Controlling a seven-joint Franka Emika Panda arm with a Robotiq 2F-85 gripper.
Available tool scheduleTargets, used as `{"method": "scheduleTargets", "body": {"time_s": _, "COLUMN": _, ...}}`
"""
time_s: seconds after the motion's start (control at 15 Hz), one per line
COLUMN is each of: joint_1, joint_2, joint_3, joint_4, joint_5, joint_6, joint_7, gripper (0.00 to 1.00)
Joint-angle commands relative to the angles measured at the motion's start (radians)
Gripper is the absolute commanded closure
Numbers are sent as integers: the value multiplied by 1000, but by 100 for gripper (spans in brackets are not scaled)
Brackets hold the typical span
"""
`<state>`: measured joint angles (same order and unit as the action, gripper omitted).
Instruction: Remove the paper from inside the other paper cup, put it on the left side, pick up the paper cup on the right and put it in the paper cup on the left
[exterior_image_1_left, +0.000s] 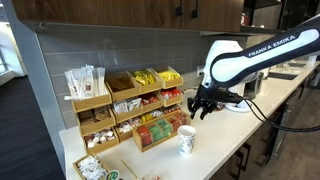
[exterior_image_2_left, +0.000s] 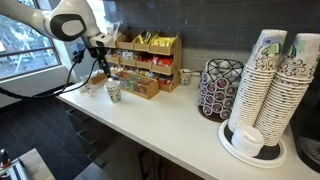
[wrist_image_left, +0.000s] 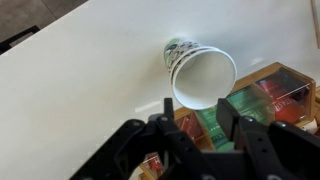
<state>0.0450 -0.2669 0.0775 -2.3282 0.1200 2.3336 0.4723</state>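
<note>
A white paper cup with a green logo (exterior_image_1_left: 187, 140) stands upright on the white counter (exterior_image_1_left: 225, 135), in front of the wooden snack organizer. It also shows in an exterior view (exterior_image_2_left: 114, 92) and in the wrist view (wrist_image_left: 200, 72), where its open mouth faces the camera and looks white inside. I see no loose paper. My gripper (exterior_image_1_left: 199, 108) hangs just above and behind the cup (exterior_image_2_left: 99, 66). Its fingers (wrist_image_left: 197, 115) are open and empty, above the cup. A second single cup stands beside the wire pod holder.
The wooden organizer (exterior_image_1_left: 130, 105) with snacks and tea packets runs along the wall (exterior_image_2_left: 145, 62). A wire pod holder (exterior_image_2_left: 220, 88) and tall stacks of paper cups (exterior_image_2_left: 272, 80) stand further along the counter. A low tray with white items (exterior_image_1_left: 100, 168) lies at the organizer's end.
</note>
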Motion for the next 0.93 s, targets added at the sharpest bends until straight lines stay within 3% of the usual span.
{"method": "scheduleTargets", "body": {"time_s": 0.0, "joint_1": -11, "joint_2": -49, "joint_3": -4, "joint_4": -17, "joint_5": 34, "joint_6": 3, "joint_7": -27, "gripper": 17}}
{"method": "scheduleTargets", "body": {"time_s": 0.2, "joint_1": -14, "joint_2": -86, "joint_3": -7, "joint_4": -25, "joint_5": 39, "joint_6": 7, "joint_7": -36, "gripper": 0}}
{"method": "scheduleTargets", "body": {"time_s": 0.87, "joint_1": -29, "joint_2": -113, "joint_3": 8, "joint_4": -1, "joint_5": 15, "joint_6": -2, "joint_7": -27, "gripper": 0}}
